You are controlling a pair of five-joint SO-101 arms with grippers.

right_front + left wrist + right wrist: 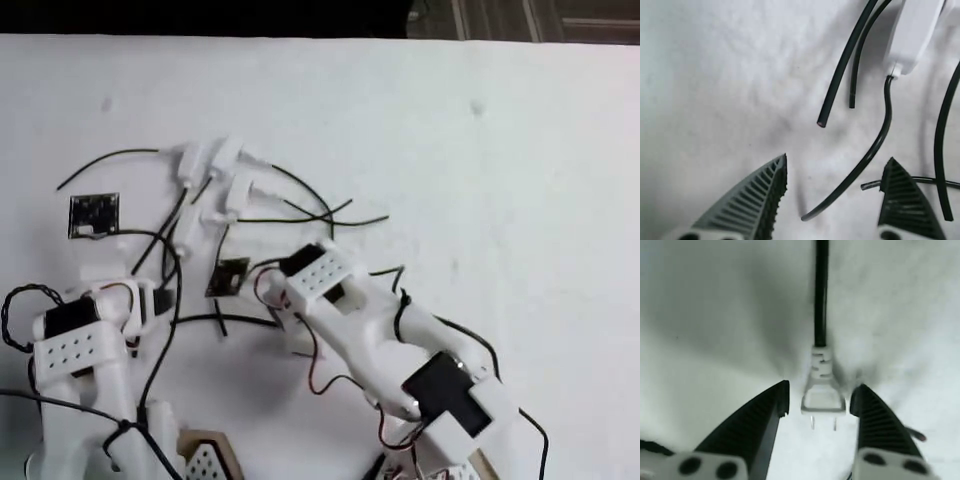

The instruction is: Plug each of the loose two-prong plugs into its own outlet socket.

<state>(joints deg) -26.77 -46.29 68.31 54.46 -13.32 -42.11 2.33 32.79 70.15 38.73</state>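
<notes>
Right claw (822, 386) is spread open, one finger on each side of a white two-prong plug (822, 397) lying flat on the tabletop (500, 150). The prongs point back toward the wrist and the black cord runs straight away from it.

My take: it looks nicely centred, so I'd drop a touch lower and pinch the wide plug body, not the ribbed neck, or it'll probably twist once lifted. Keep the prongs level for the trip.

Left claw (837, 160) is open too and holds nothing. It hangs over loose black cords (860, 160) near a white socket piece (915, 35), so it could brace that for the push-in.
</notes>
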